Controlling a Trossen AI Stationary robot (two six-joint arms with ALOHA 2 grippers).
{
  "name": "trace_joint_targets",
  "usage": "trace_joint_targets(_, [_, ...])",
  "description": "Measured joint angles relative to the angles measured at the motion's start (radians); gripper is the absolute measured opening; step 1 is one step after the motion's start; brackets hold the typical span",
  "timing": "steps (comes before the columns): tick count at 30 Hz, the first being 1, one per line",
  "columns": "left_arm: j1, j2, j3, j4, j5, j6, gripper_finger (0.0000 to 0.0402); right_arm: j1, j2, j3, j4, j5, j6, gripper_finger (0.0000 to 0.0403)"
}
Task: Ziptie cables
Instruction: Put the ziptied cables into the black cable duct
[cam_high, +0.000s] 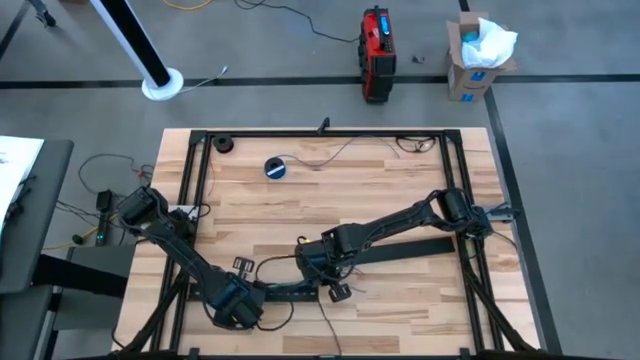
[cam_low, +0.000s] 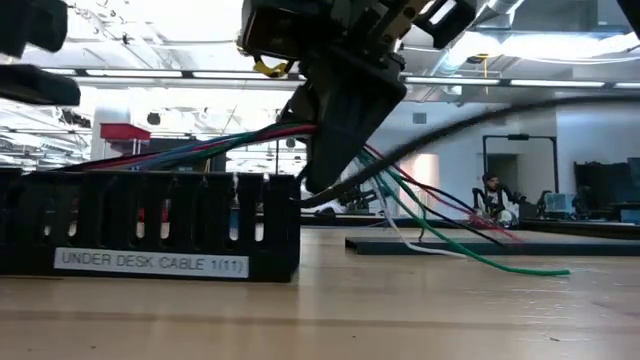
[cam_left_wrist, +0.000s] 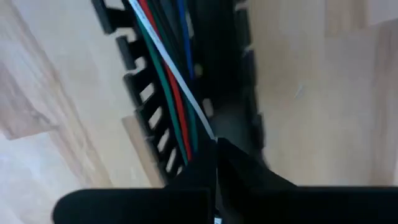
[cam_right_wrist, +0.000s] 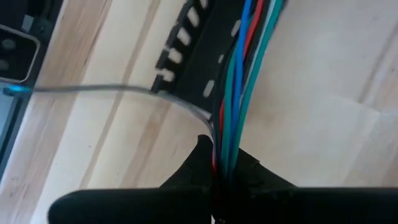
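Observation:
A bundle of coloured cables (cam_right_wrist: 239, 74), blue, red, green and white, runs along a black slotted cable tray (cam_low: 150, 225) labelled "UNDER DESK CABLE". Near the table's front, left of centre, my left gripper (cam_high: 255, 298) is shut over the tray (cam_left_wrist: 143, 99). My right gripper (cam_high: 312, 262) is shut on the same bundle just beyond the tray's end (cam_right_wrist: 199, 56). Past it the cables (cam_low: 430, 215) droop, and their free ends rest on the table. A thin grey strand (cam_right_wrist: 93, 89) meets the bundle next to my right fingers. My left gripper has at most the white strand (cam_left_wrist: 202, 124) between its two fingers, above the slotted tray. The fingers point slanting down along the tray. Any place of contact is hidden behind the fingertips. My right gripper pinches the bundle (cam_right_wrist: 227, 146) between its two fingers, just past the tray's end, coming slanting from above. The cables are lifted clear of the table here (cam_low: 330, 160), rising from the tray and hanging down beyond the fingers.
A blue-and-black tape roll (cam_high: 277, 167) lies a little left of centre. A second flat black strip (cam_high: 410, 248) lies under my right arm. Black frame rails (cam_high: 320, 133) border the tabletop. A person (cam_low: 492, 195) sits far off in the room.

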Motion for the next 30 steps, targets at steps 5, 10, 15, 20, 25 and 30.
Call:
trace_joint_targets(5, [0.004, -0.001, 0.000, 0.054, 0.005, -0.001, 0.0000, 0.025, 0.000, 0.000, -0.010, -0.005, 0.016, 0.0007])
trace_joint_targets(10, [0.043, -0.001, -0.001, 0.094, 0.013, -0.017, 0.0000, 0.048, 0.000, 0.000, -0.026, -0.015, 0.035, 0.0008])
trace_joint_targets(15, [0.091, -0.001, -0.002, 0.120, 0.001, 0.041, 0.0000, 0.056, 0.017, -0.003, -0.011, -0.038, 0.037, 0.0008])
trace_joint_targets(20, [0.118, 0.000, -0.002, 0.136, -0.004, 0.082, 0.0000, 0.051, 0.015, -0.084, 0.089, -0.039, 0.047, 0.0008])
trace_joint_targets(25, [0.126, 0.000, -0.002, 0.139, -0.004, 0.088, 0.0000, 0.030, 0.015, -0.140, 0.081, -0.039, 0.079, 0.0008])
trace_joint_targets(30, [0.126, 0.000, -0.002, 0.145, -0.005, 0.083, 0.0000, 0.023, 0.014, -0.162, 0.081, -0.083, 0.093, 0.0014])
